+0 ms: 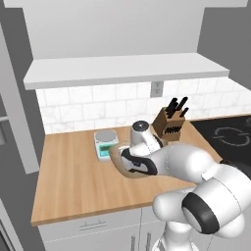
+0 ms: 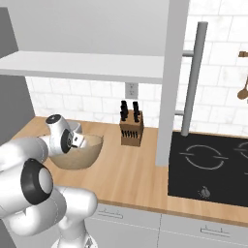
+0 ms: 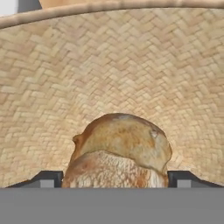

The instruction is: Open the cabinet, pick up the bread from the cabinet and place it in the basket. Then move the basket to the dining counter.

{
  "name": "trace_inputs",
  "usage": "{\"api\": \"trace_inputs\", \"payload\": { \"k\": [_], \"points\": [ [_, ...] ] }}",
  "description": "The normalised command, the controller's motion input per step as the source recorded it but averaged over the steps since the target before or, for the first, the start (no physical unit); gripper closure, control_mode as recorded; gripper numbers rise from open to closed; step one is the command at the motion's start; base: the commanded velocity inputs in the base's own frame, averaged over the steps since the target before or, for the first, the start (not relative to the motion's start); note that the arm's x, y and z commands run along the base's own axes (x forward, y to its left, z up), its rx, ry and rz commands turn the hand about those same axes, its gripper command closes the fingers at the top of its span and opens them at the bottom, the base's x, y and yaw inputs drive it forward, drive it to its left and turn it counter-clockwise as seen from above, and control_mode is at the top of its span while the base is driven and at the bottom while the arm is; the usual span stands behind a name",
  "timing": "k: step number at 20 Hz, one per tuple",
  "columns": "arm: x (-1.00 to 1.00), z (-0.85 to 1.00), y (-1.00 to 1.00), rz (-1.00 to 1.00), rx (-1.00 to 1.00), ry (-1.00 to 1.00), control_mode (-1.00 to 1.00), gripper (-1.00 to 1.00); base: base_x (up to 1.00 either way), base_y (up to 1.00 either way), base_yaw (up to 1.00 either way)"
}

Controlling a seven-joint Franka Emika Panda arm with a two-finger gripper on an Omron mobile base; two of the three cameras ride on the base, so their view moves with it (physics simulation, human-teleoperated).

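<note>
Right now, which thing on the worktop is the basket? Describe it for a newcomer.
On the wooden worktop, left of the knife block, sits the basket, beside the scale. It is the one round, tan, woven bowl there, with bread inside.

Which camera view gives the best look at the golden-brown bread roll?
The hand view: the golden-brown bread roll sits close-up inside the tan woven basket. In both base views the arm and the basket's wall hide the roll.
</note>
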Motion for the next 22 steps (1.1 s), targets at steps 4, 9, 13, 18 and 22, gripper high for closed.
{"api": "trace_inputs", "payload": {
  "k": [4,9,13,18,22],
  "points": [
    [0.0,0.0,0.0,0.05,0.01,0.0,-1.0,-1.0,0.0,0.0,0.0],
    [-0.1,0.14,0.0,0.07,0.03,-0.01,-1.0,-1.0,0.0,0.0,0.0],
    [-0.09,0.4,0.0,0.04,0.01,-0.01,-1.0,-1.0,0.0,0.0,0.0],
    [-0.03,0.54,0.0,0.03,0.0,-0.03,-1.0,-1.0,0.0,0.0,0.0],
    [-0.69,0.47,-0.26,0.0,0.0,-0.06,-1.0,-1.0,0.0,0.0,0.0]
  ]
}}
